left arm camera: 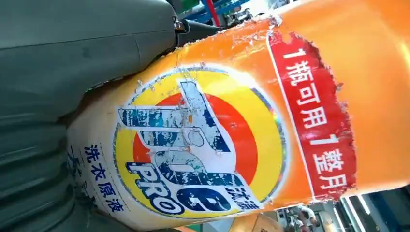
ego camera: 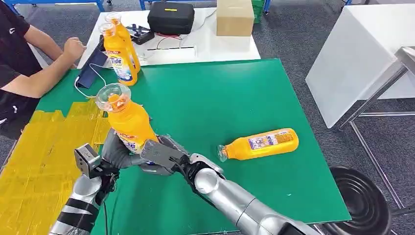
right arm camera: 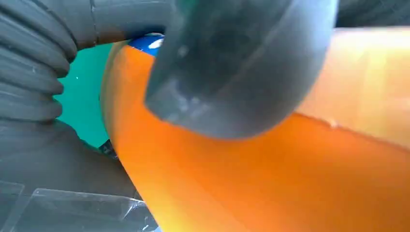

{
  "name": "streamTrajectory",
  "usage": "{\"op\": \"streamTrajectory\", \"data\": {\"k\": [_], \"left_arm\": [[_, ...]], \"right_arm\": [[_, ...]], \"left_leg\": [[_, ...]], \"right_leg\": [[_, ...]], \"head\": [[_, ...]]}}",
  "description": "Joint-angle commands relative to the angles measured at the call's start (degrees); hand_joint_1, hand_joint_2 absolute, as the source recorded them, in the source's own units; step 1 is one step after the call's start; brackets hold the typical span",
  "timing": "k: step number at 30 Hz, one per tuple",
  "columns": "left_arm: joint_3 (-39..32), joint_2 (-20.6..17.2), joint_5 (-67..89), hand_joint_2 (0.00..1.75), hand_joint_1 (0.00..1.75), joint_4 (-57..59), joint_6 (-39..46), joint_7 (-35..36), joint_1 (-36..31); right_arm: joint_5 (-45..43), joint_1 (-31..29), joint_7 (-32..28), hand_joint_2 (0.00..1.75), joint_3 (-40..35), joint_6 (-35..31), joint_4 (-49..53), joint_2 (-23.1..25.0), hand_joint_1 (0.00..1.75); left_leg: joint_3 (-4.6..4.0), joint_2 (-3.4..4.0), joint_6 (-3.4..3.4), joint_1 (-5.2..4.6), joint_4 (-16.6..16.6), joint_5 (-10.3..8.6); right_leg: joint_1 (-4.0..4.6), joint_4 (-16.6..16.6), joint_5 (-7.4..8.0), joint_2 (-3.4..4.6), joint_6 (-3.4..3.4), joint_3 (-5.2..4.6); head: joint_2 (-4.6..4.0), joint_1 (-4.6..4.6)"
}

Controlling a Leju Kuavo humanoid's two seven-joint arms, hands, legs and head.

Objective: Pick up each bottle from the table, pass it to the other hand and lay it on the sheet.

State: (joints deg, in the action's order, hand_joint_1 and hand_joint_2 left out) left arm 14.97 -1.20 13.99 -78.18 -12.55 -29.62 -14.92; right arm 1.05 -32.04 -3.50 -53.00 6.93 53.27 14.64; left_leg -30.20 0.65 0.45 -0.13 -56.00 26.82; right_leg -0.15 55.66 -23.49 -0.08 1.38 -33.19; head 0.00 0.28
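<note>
An orange bottle [ego camera: 128,122] is standing upright but a little tilted above the green table [ego camera: 235,103], near its left edge and toward the front, with its clear cap pointing up and away from the robot. Both hands are holding it at the lower part. The left hand [ego camera: 113,152] is wrapping the bottle from the left side, and in the left wrist view its grey cover [left arm camera: 72,77] is pressing against the worn round label [left arm camera: 198,145]. The right hand [ego camera: 164,155] is gripping the same bottle from the right side; in the right wrist view its thick thumb [right arm camera: 232,67] is lying across the orange body [right arm camera: 270,174].

A second bottle [ego camera: 259,144] is lying on its side on the table, toward the right edge, cap pointing left. Two more bottles [ego camera: 120,51] are standing close together at the far left corner. The yellow sheet [ego camera: 44,156] is covering the surface just beside the left edge of the table.

A person's arm [ego camera: 46,68] is reaching in at the far left corner, beside a dark blue object [ego camera: 92,68]. Behind the table, a white table [ego camera: 195,41] is carrying a black case [ego camera: 170,17] and a cardboard box [ego camera: 235,17]
</note>
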Motion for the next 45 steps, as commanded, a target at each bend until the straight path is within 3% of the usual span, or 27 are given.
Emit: {"op": "streamTrajectory", "data": {"k": [1,11,12,13,14,18,24,25,29,34,37,38,41,43,45], "left_arm": [[6.9,0.4,0.7,1.75,1.75,4.4,-0.9,0.6,-4.3],[4.8,1.0,-0.8,1.75,1.75,3.9,-2.5,-0.1,-3.2],[4.4,0.9,-0.9,1.75,1.75,3.6,-2.4,-0.1,-2.9],[3.8,0.7,-1.0,1.75,1.75,3.2,-2.1,-0.1,-2.7],[2.9,0.4,-1.0,1.75,1.75,2.5,-1.6,0.0,-2.2],[-3.4,-1.9,3.1,1.75,1.75,-0.1,5.4,1.6,0.0],[-4.6,-1.3,4.0,1.75,1.75,-0.2,4.3,1.0,0.2],[-5.3,-1.3,8.0,1.75,1.75,-0.6,9.3,1.7,0.6],[-13.1,-5.1,21.9,1.75,1.75,-0.8,26.4,4.6,3.7],[-22.0,-9.7,52.6,1.75,1.75,7.8,48.4,13.6,8.2],[-23.1,-13.2,67.5,1.75,1.75,18.6,52.5,21.3,6.5],[-22.7,-14.3,69.5,1.75,1.75,22.6,52.5,22.4,5.3],[-21.1,-17.0,76.0,1.75,1.75,32.6,52.5,27.1,1.6],[-14.3,-20.3,76.0,1.75,1.75,38.7,52.5,31.5,-0.4],[-13.6,-20.2,76.0,1.75,1.75,42.7,52.5,30.4,-2.3]], "right_arm": [[1.0,-1.8,0.2,1.75,-8.3,0.8,-3.1,2.5,1.75],[1.6,-1.8,-0.1,1.75,-8.2,0.4,-3.7,2.0,1.71],[2.3,-1.8,-0.1,1.75,-8.2,-0.3,-3.5,1.7,1.40],[3.8,-2.0,-0.3,1.75,-8.0,-2.3,-3.0,1.0,0.14],[5.5,-2.1,0.0,1.75,-7.6,-4.2,-2.0,-0.1,0.00],[9.8,-1.0,1.0,1.75,-0.6,-8.8,6.5,-7.8,0.00],[11.6,0.2,1.4,1.75,1.7,-6.5,7.8,-7.6,0.00],[14.1,0.5,1.7,0.00,2.5,-9.3,8.3,-8.1,0.00],[16.7,4.1,1.8,0.00,12.1,-11.7,19.3,-18.6,0.00],[18.8,8.9,-0.7,0.00,22.8,-6.4,29.6,-31.2,0.00],[17.3,7.3,0.3,0.00,24.8,-0.7,31.1,-38.6,0.00],[16.4,6.4,0.9,1.75,25.1,1.1,31.2,-40.9,0.00],[13.6,4.1,2.2,1.75,25.1,6.3,31.8,-47.9,0.00],[11.6,4.0,3.3,1.75,25.1,9.1,34.0,-54.6,0.00],[8.5,4.9,4.0,1.75,26.1,11.4,35.9,-59.9,0.00]], "left_leg": [[0.02,-0.17,-0.06,0.08,-0.1,0.03],[0.09,-0.16,-0.06,0.08,-0.1,0.07],[0.06,-0.15,-0.05,0.06,0.0,0.04],[0.03,-0.10,-0.03,0.02,0.0,0.01],[0.08,-0.15,-0.06,0.07,0.0,0.06],[0.02,-0.12,-0.02,0.04,0.0,0.00],[0.02,-0.08,-0.05,0.10,-0.1,0.07],[0.03,-0.07,-0.04,0.07,0.0,0.04],[0.04,-0.26,-0.01,0.05,0.0,0.01],[0.09,-0.22,0.01,-0.03,0.1,-0.01],[0.11,-0.32,0.01,-0.11,0.1,0.01],[0.17,-0.33,0.01,-0.10,0.0,0.07],[0.09,-0.40,-0.01,-0.13,-0.1,0.06],[-0.06,-0.40,0.00,-0.17,-0.1,0.04],[-0.09,-0.50,-0.02,-0.12,-0.2,0.08]], "right_leg": [[0.07,0.0,-0.05,-0.12,-0.02,0.09],[0.07,0.0,-0.09,-0.11,-0.01,0.14],[0.06,0.0,-0.06,-0.10,-0.01,0.11],[0.02,0.0,-0.03,-0.07,0.00,0.06],[0.06,0.0,-0.07,-0.09,-0.01,0.14],[0.04,0.0,-0.01,-0.09,0.01,0.07],[0.08,0.0,-0.02,0.01,0.00,0.08],[-0.01,0.0,-0.01,-0.01,-0.01,0.07],[-0.01,-0.1,-0.01,-0.16,0.02,0.12],[-0.10,-0.1,-0.01,-0.13,0.03,0.13],[-0.14,-0.1,-0.07,-0.23,0.05,0.18],[-0.11,-0.1,-0.10,-0.23,0.04,0.25],[-0.13,0.0,-0.08,-0.30,0.03,0.20],[-0.19,0.1,-0.08,-0.31,0.03,0.05],[-0.15,0.1,-0.12,-0.39,0.02,0.07]], "head": [[0.00,0.00],[0.00,0.00],[0.00,0.00],[0.00,0.00],[0.00,0.00],[0.02,0.00],[0.00,0.00],[0.00,0.00],[0.00,0.00],[0.00,-0.02],[0.00,0.02],[0.00,-0.04],[0.00,0.00],[0.00,-0.02],[0.00,-0.02]]}}
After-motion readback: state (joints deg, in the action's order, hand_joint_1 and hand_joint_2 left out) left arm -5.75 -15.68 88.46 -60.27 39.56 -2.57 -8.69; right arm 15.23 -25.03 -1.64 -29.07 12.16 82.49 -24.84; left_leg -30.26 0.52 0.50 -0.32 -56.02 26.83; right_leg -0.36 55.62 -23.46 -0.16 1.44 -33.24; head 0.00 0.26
